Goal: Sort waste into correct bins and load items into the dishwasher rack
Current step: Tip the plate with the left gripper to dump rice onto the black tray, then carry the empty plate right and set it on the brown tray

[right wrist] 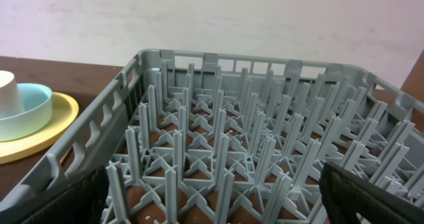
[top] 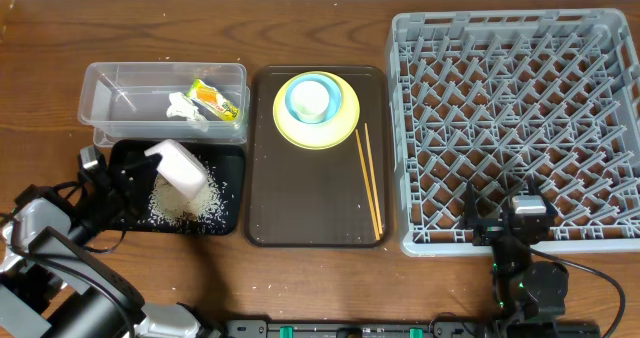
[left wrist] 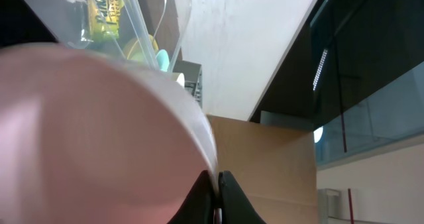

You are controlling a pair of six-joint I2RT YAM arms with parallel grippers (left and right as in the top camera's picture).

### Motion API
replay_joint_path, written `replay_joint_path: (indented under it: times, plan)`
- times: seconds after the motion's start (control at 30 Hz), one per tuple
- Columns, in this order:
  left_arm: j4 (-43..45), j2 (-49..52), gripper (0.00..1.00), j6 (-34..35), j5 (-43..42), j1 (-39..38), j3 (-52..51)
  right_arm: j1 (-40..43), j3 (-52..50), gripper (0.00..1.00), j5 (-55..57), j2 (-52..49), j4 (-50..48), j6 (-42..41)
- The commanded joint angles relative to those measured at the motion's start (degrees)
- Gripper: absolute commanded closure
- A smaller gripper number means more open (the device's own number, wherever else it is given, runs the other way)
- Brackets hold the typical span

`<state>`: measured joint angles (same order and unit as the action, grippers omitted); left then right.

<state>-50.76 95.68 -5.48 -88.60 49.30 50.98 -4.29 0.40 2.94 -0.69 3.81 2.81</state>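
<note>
Table [top: 300, 18], seen from above. At far left stands the tub [top: 120, 78], holding the napkin [top: 184, 108] and, to its right, the snack wrapper [top: 216, 100]. Just before the tub lies the shallow tray [top: 228, 158], with rice grains [top: 185, 203] scattered on its middle and near part and a tilted bowl [top: 180, 168] over them. Right of both containers lies the serving tray [top: 310, 198]. At its far end rests the plate [top: 285, 128], with the upright bowl [top: 335, 103] on the plate and the cup [top: 310, 99] inside that bowl. The chopsticks [top: 368, 178] lie side by side along the serving tray's right edge. The rack [top: 520, 118] occupies the table's right side, just beside the serving tray.
</note>
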Motion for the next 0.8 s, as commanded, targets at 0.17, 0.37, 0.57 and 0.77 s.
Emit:
replay_joint_path:
  times: [0.17,0.37,0.57,0.77]
  plan:
    - [-0.61,-1.09,0.94,-1.38,-1.51,0.00,0.79,0.57,-0.11,0.01,-0.22,0.35,0.22,0.68]
    - [-1.55,-3.26,0.94,-1.38,-1.49,-2.49,0.81,0.57,-0.11,0.01,-0.22,0.35,0.24,0.68]
    - [-1.49,-10.12,0.94,-0.87,1.62,-7.45,1.33,0.57,-0.11,0.01,-0.22,0.35,0.24,0.70]
    - [1.01,-19.12,0.94,5.88,21.75,-17.11,1.81,0.57,-0.11,0.01,-0.22,0.35,0.22,0.68]
